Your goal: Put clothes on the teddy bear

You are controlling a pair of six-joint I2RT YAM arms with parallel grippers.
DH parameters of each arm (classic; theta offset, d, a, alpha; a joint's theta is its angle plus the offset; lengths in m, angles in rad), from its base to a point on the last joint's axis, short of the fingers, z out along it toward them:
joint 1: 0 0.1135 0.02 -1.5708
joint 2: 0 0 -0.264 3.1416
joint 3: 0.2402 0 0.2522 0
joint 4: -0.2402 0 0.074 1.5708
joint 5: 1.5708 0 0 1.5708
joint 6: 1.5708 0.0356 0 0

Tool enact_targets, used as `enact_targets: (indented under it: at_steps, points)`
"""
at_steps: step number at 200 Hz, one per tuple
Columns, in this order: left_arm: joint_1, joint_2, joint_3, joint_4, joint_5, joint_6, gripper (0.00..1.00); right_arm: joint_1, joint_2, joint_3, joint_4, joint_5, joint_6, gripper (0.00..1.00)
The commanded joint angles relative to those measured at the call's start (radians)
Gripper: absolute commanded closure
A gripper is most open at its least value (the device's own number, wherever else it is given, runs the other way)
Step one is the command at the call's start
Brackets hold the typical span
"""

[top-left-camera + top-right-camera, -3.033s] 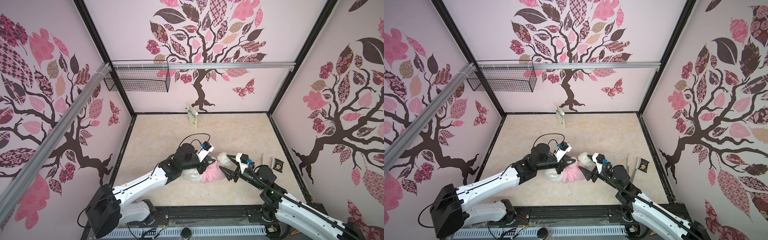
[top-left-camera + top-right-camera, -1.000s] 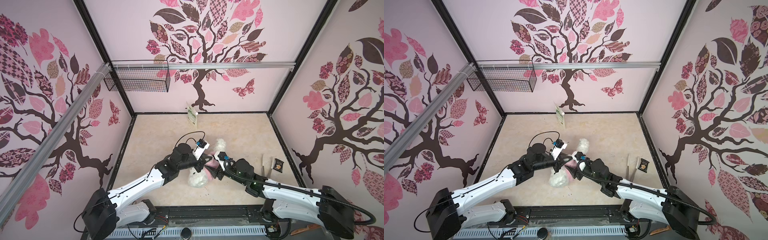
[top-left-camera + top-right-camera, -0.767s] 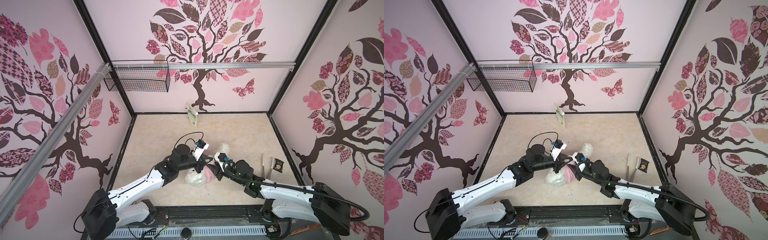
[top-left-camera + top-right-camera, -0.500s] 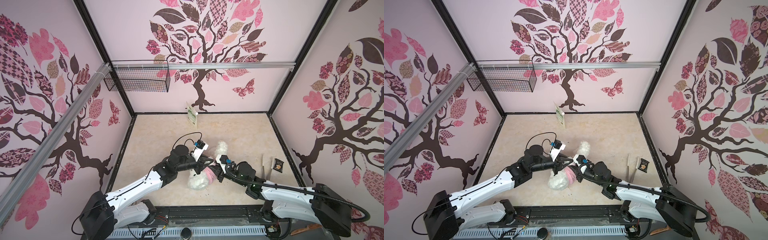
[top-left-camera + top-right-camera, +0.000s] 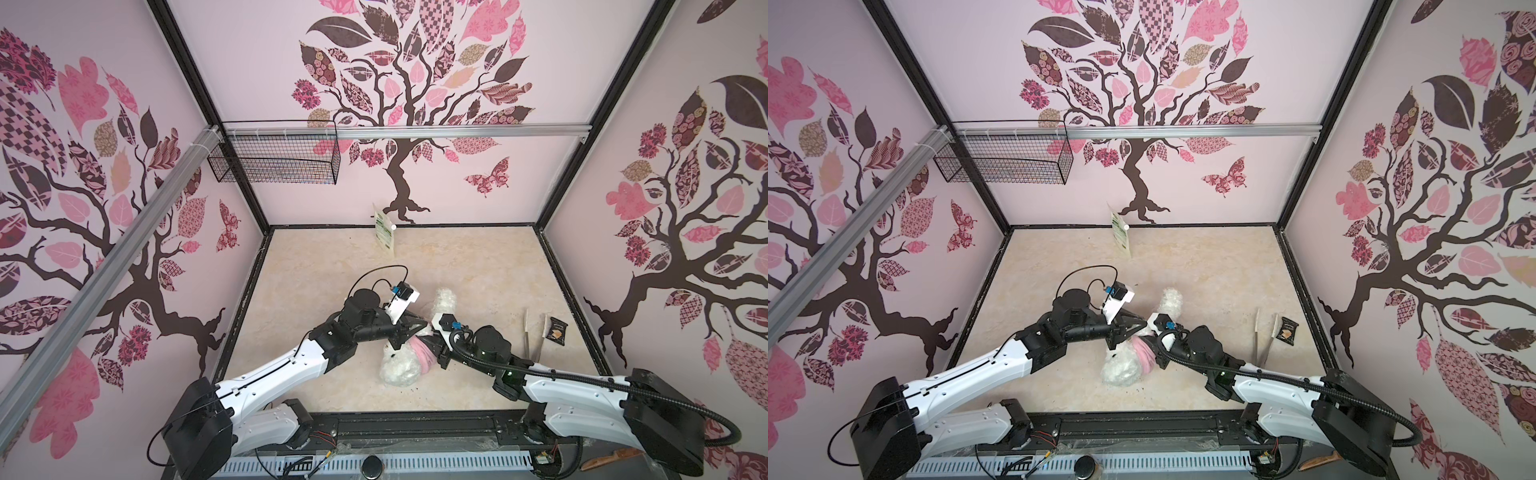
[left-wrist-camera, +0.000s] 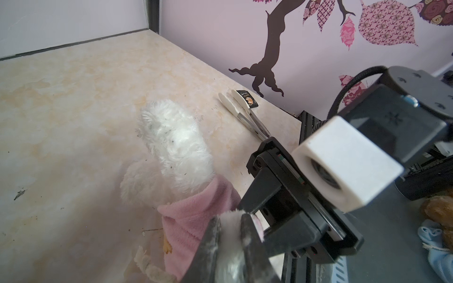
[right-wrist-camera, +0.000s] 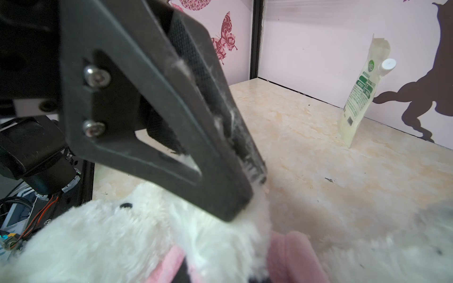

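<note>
Lying near the middle of the counter [image 5: 316, 291], head toward the robot's side in both top views: the teddy bear [image 5: 400, 366], with the pink hooded top [image 5: 424, 358] bunched around the torso and one fluffy leg pointing toward the back wall.

Clamped by the left end effector [image 6: 230, 235] on a tuft of white fur, probably a paw or arm, close to the edge of the pink cloth. Judged as a hold meant to steady or draw the limb while the cloth is worked along it.

Right end effector [image 5: 435, 352] buried in the pink top from the opposite side, tips hidden by cloth and fur; cannot tell whether clamped or slack. Likely placed there to tug the garment against the left-hand hold.

Dressing judged partway done: top on the body, not yet straight.
</note>
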Motion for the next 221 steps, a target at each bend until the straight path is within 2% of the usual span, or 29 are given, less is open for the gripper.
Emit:
enact_targets:
  at_steps: [1, 63, 91, 102, 115, 133, 148, 160, 181, 197, 221]
  points:
    - [0.004, 0.015, 0.051, -0.009, 0.032, 0.021, 0.74, -0.005, -0.043, 0.011, 0.035, 0.008, 0.006, 0.82]
    - [-0.002, 0.051, 0.064, -0.034, 0.036, 0.056, 0.7, -0.004, -0.056, 0.022, 0.036, -0.001, 0.021, 0.82]
    - [-0.003, 0.047, 0.064, -0.026, 0.034, 0.052, 0.81, -0.003, -0.042, 0.011, 0.047, 0.001, 0.026, 0.82]
    - [-0.003, 0.041, 0.063, -0.027, 0.026, 0.054, 0.9, -0.004, -0.038, 0.001, 0.058, 0.006, 0.029, 0.81]
    - [-0.003, 0.03, 0.061, -0.024, 0.016, 0.051, 1.0, -0.004, -0.036, -0.008, 0.055, 0.021, 0.031, 0.75]
    - [-0.002, 0.009, 0.047, -0.005, 0.005, 0.031, 1.0, -0.005, -0.033, -0.02, 0.036, 0.078, 0.041, 0.58]
    - [-0.003, -0.006, 0.031, 0.035, 0.031, -0.003, 1.0, -0.003, -0.026, -0.025, 0.004, 0.151, 0.054, 0.5]
    - [-0.001, -0.011, 0.013, 0.095, 0.08, -0.051, 1.0, -0.005, -0.012, -0.021, -0.035, 0.176, 0.058, 0.5]
    - [0.009, -0.027, -0.026, 0.307, 0.19, -0.178, 1.0, -0.005, 0.026, -0.037, -0.061, 0.2, 0.063, 0.51]
    - [0.024, -0.043, -0.034, 0.427, 0.229, -0.27, 1.0, -0.005, 0.058, -0.057, -0.052, 0.23, 0.073, 0.51]
    - [0.051, -0.056, -0.013, 0.512, 0.269, -0.363, 1.0, -0.004, 0.059, -0.049, -0.085, 0.217, 0.099, 0.48]
